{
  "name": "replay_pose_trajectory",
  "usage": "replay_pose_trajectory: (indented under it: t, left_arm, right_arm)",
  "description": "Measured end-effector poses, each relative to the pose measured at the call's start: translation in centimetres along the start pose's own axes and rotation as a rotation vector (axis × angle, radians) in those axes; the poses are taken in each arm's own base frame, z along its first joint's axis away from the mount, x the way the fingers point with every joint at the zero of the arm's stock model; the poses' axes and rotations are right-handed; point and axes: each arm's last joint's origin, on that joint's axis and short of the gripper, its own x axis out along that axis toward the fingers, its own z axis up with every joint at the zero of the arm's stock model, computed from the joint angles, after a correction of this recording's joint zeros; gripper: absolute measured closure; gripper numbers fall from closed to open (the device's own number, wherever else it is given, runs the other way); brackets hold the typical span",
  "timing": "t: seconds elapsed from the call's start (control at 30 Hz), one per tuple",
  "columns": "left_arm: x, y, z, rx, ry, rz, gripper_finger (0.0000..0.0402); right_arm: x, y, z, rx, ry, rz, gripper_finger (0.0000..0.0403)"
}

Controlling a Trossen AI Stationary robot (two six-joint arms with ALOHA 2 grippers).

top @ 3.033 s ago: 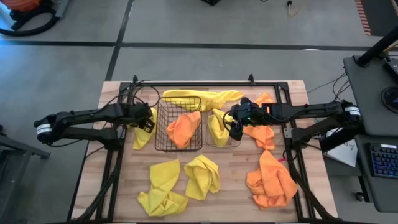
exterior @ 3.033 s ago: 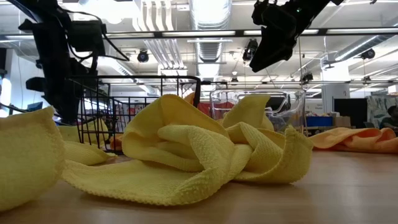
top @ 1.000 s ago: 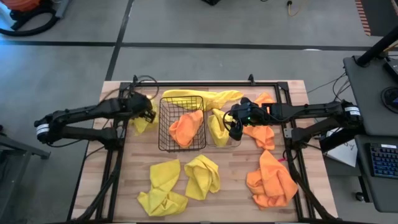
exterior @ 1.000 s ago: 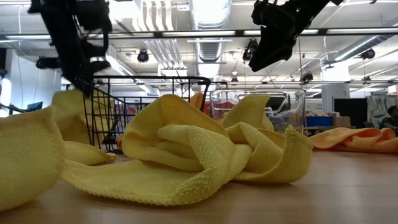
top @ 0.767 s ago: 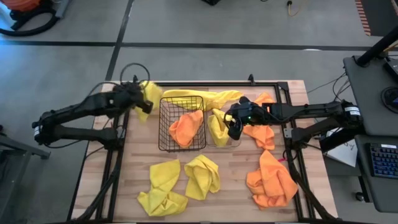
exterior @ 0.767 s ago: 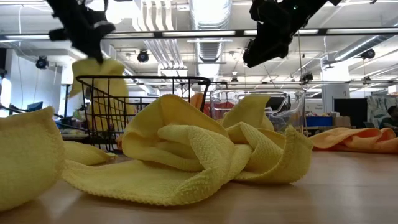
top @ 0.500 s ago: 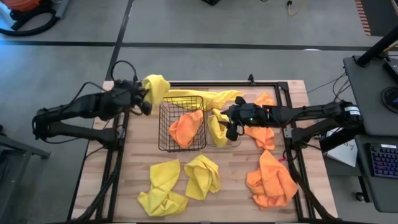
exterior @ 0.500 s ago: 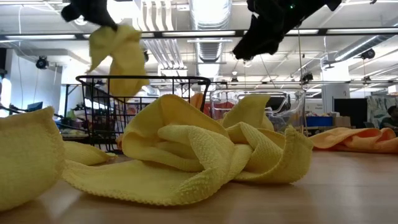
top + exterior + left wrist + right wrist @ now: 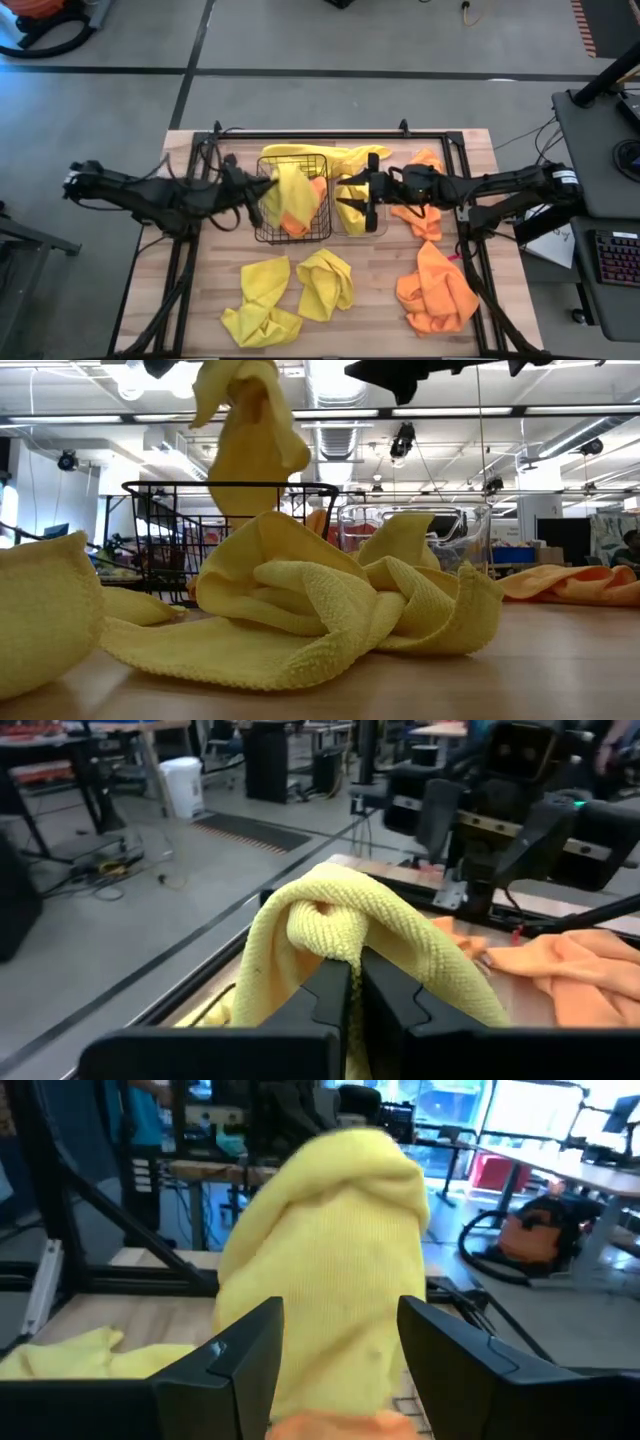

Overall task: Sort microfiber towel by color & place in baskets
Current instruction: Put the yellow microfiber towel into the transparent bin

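The left gripper [image 9: 258, 192] has its fingers [image 9: 325, 1005] pinched nearly together on a yellow towel [image 9: 291, 190], which hangs from them over the black wire basket [image 9: 268, 228]. Just beneath the cloth, inside that basket, lies an orange towel [image 9: 296, 215]. Just past the wire basket stands the clear plastic basket [image 9: 383, 226] with another yellow cloth [image 9: 349, 204] in it. Above that bin hovers the right gripper [image 9: 371, 190], fingers [image 9: 235, 1355] spread wide and holding nothing, facing the lifted towel. Behind it lie orange towels [image 9: 422, 215], and more orange ones [image 9: 436, 290] sit nearer the front edge. Two loose yellow towels [image 9: 290, 295] rest on the wooden table [image 9: 375, 295] in front of the wire basket.
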Motion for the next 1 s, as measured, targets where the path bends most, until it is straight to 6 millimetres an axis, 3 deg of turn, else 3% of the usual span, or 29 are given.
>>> replay_pose_trajectory:
  t: [0.33, 0.63, 0.87, 1.0]
  left_arm:
    - [3.0, -2.7, -1.7, -0.027, -0.062, -0.027, 0.0402]
    - [4.8, -4.5, -1.9, -0.034, -0.128, -0.099, 0.0401]
    - [6.3, -5.8, -2.4, -0.025, -0.125, -0.114, 0.0401]
    - [6.8, -6.3, -2.0, -0.013, -0.129, -0.114, 0.0401]
  right_arm:
    - [1.7, 0.1, -1.1, 0.026, -0.029, -0.003, 0.0127]
    - [3.5, 0.3, -2.3, 0.054, -0.077, -0.008, 0.0080]
    - [4.3, 0.4, -3.0, 0.038, -0.099, -0.007, 0.0081]
    - [4.3, 0.4, -2.9, 0.038, -0.114, 0.014, 0.0125]
